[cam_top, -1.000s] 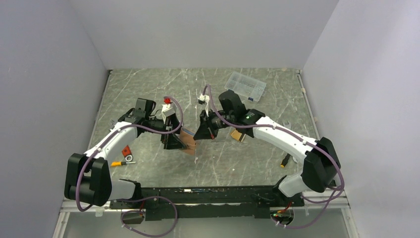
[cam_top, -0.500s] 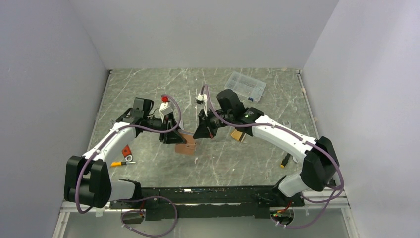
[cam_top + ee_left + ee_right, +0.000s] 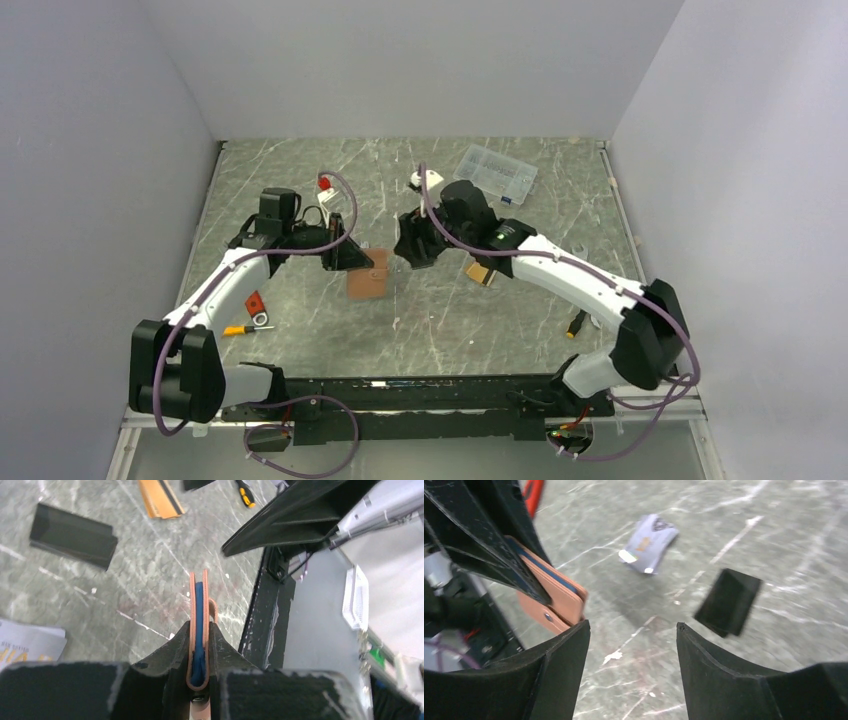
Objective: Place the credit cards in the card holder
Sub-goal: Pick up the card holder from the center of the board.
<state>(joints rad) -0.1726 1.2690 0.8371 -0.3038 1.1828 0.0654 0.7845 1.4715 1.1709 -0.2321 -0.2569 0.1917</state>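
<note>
The tan leather card holder is folded shut, its blue lining showing along the edge. My left gripper is shut on its folded spine and holds it above the table. From above, the card holder hangs mid-table below the left gripper. My right gripper is open and holds nothing, just right of the card holder. One orange-gold credit card lies flat on the table, and a pale silver-grey one lies beyond the holder. The orange card is partly under the right arm.
A small black rectangle lies on the marble tabletop near the silver card. A clear plastic box sits at the back right. A red piece and a yellow-handled screwdriver lie front left. Another small tool is front right.
My left gripper has shut on the card holder and drawn it back-left. My right gripper has opened and let go of it, backing off slightly.
</note>
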